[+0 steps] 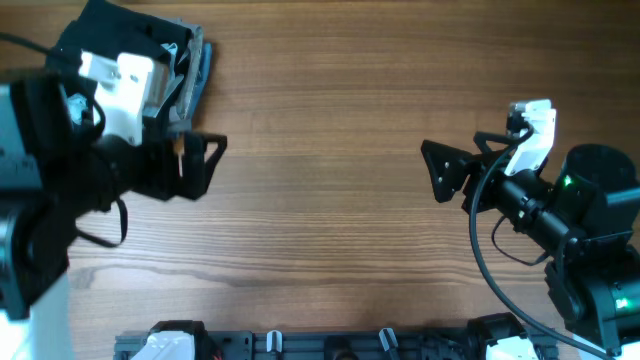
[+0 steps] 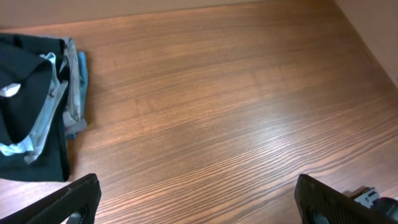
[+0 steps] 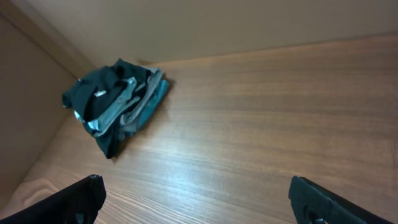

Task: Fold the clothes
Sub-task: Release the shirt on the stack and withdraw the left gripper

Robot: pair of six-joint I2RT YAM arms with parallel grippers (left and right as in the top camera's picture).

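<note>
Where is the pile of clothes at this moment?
The clothes lie piled in the far left corner of the table, top left in the overhead view.

1. Overhead: fixed above, looking straight down on the table. Widest view, both arms in frame.
2. Left wrist: low behind the left hand, angled down across the table. The clothes pile sits close at the frame's left edge.
3. Right wrist: low behind the right hand, faces the same pile from farther off, by the wall.
4. All three views share that pile.
</note>
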